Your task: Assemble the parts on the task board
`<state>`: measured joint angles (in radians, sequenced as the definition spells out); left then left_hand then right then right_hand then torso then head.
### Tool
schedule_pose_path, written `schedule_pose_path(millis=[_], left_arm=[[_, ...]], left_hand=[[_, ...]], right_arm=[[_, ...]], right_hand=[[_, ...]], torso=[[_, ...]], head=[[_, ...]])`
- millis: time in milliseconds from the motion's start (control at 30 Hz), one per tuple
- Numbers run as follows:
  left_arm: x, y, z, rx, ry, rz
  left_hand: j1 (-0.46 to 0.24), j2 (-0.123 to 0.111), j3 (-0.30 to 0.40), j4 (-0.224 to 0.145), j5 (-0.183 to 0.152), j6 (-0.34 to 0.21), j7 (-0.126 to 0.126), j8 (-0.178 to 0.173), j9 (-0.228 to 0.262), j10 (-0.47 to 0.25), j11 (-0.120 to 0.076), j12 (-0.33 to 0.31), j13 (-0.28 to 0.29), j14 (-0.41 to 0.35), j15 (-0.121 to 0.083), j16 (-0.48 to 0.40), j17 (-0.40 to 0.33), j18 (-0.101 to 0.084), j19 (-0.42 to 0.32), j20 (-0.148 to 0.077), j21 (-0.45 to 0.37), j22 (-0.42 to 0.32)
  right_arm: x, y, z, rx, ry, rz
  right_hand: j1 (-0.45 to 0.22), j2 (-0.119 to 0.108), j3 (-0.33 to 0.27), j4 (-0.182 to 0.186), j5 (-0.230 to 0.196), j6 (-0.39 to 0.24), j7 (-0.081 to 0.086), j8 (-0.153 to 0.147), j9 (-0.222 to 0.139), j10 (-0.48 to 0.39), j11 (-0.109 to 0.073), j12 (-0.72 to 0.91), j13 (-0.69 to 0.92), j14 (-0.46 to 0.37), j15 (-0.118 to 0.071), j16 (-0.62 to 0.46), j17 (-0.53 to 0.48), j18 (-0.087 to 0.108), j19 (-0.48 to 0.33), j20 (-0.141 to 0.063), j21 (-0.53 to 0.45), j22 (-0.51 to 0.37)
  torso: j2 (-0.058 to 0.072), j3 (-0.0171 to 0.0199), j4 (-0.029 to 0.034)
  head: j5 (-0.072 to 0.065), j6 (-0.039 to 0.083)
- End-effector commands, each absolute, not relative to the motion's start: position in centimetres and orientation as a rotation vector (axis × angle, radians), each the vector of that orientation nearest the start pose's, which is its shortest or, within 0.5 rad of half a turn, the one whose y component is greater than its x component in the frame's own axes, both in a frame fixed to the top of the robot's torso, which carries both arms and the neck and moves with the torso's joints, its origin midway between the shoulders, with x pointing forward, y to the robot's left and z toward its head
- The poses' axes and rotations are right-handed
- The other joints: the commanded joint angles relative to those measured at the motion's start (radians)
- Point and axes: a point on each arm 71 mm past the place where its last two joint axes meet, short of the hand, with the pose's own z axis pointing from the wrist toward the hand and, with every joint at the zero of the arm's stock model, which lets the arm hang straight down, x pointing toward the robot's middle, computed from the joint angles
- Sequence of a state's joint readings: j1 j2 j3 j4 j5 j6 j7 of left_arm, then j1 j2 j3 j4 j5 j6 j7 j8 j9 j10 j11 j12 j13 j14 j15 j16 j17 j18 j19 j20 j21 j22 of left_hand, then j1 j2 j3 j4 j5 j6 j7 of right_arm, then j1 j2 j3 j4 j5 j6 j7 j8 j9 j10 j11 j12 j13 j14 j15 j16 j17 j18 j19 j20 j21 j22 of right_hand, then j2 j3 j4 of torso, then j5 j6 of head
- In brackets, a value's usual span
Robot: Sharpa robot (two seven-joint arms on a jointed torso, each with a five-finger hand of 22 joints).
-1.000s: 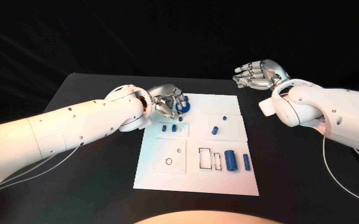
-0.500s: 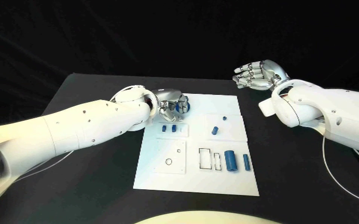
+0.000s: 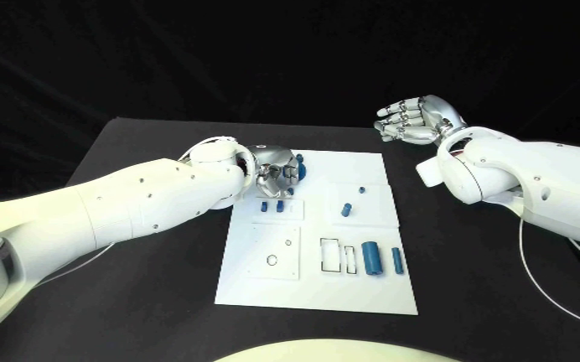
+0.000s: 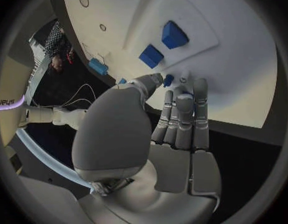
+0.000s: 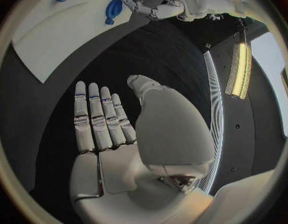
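My left hand [image 3: 277,173] at the task board's [image 3: 375,295] far corner.
Its fingertips hover over a small blue part [image 4: 168,79]; my right hand [image 3: 415,120] hovers open, holding nothing.

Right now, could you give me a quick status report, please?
Left hand fingers above task board far corner, hovering over a small blue part. Right hand open, off board. Nothing obstructing.

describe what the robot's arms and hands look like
Both arms are smooth, glossy white shells with small dark screw holes and rounded wrist housings. The left hand and right hand are silver metal with segmented fingers; the wrist views show grey palm pads. Thin pale cables trail beside each arm.
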<state>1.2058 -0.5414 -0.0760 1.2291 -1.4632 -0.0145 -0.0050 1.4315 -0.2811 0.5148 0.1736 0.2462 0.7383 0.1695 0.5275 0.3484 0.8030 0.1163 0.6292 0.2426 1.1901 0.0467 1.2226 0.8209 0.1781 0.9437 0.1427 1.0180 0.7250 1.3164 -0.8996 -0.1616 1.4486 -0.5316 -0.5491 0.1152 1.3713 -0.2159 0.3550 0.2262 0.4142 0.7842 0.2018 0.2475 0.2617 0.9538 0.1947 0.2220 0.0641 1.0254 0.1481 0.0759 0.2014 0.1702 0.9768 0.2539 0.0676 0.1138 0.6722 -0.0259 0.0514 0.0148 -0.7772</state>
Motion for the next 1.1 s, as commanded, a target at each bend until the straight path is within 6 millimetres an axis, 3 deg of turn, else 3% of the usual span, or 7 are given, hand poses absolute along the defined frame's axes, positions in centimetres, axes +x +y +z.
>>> schedule_pose_path(millis=[33, 433, 900, 1100], left_arm=[[51.6, 11.66, -22.94, 0.432, 1.96, -0.677], [51.64, 11.22, -22.95, 0.44, 1.946, -0.695], [51.76, 11.08, -23.42, 0.441, 1.979, -0.678], [51.86, 11.14, -23.58, 0.438, 1.991, -0.666]], left_hand=[[0.009, 0.008, 0.006, -0.009, -0.001, 0.018, -0.003, -0.006, -0.006, 0.016, -0.001, -0.002, -0.004, 0.013, -0.001, 0.015, 0.011, 0.001, 0.013, 0.001, 0.013, 0.015], [0.025, 0.021, 0.057, -0.034, -0.002, 0.095, -0.014, -0.029, -0.036, 0.067, -0.012, -0.02, -0.034, 0.029, -0.011, 0.062, 0.031, -0.005, 0.027, -0.007, 0.064, 0.071], [0.009, 0.018, 0.069, -0.043, -0.004, 0.104, -0.012, -0.059, -0.051, 0.089, -0.013, -0.042, -0.052, 0.068, -0.012, 0.107, 0.086, -0.015, 0.057, -0.009, 0.108, 0.126], [0.011, 0.029, 0.076, -0.052, -0.006, 0.122, -0.014, -0.063, -0.053, 0.114, -0.019, -0.042, -0.055, 0.1, -0.016, 0.139, 0.132, -0.021, 0.085, -0.01, 0.138, 0.166]], right_arm=[[50.8, -27.05, -16.93, 0.706, 1.505, 0.925], [50.8, -27.0, -16.92, 0.702, 1.505, 0.926], [50.78, -26.84, -16.92, 0.698, 1.508, 0.93], [50.77, -26.8, -16.92, 0.698, 1.509, 0.931]], right_hand=[[-0.002, 0.003, 0.0, -0.008, 0.002, 0.004, 0.058, -0.004, -0.001, 0.007, 0.002, -0.005, -0.001, 0.005, 0.005, -0.005, -0.002, 0.013, 0.003, 0.005, 0.002, -0.002], [-0.002, 0.003, 0.001, -0.008, 0.003, 0.004, 0.059, -0.004, -0.001, 0.007, 0.002, -0.005, -0.001, 0.005, 0.005, -0.005, -0.002, 0.013, 0.003, 0.005, 0.002, -0.002], [-0.003, 0.003, 0.001, -0.009, 0.003, 0.004, 0.059, -0.004, -0.002, 0.007, 0.002, -0.006, -0.001, 0.005, 0.005, -0.005, -0.003, 0.013, 0.003, 0.005, 0.002, -0.003], [-0.004, 0.003, 0.001, -0.008, 0.003, 0.004, 0.059, -0.005, -0.002, 0.007, 0.002, -0.006, -0.001, 0.005, 0.005, -0.006, -0.003, 0.013, 0.003, 0.005, 0.002, -0.003]], torso=[[0.0, -0.0008, 0.0003], [0.0, -0.0012, 0.0009], [0.0, 0.0008, 0.0006], [0.0, -0.0004, 0.0004]], head=[[-0.001, -0.001], [-0.002, -0.002], [-0.003, -0.004], [-0.005, -0.006]])
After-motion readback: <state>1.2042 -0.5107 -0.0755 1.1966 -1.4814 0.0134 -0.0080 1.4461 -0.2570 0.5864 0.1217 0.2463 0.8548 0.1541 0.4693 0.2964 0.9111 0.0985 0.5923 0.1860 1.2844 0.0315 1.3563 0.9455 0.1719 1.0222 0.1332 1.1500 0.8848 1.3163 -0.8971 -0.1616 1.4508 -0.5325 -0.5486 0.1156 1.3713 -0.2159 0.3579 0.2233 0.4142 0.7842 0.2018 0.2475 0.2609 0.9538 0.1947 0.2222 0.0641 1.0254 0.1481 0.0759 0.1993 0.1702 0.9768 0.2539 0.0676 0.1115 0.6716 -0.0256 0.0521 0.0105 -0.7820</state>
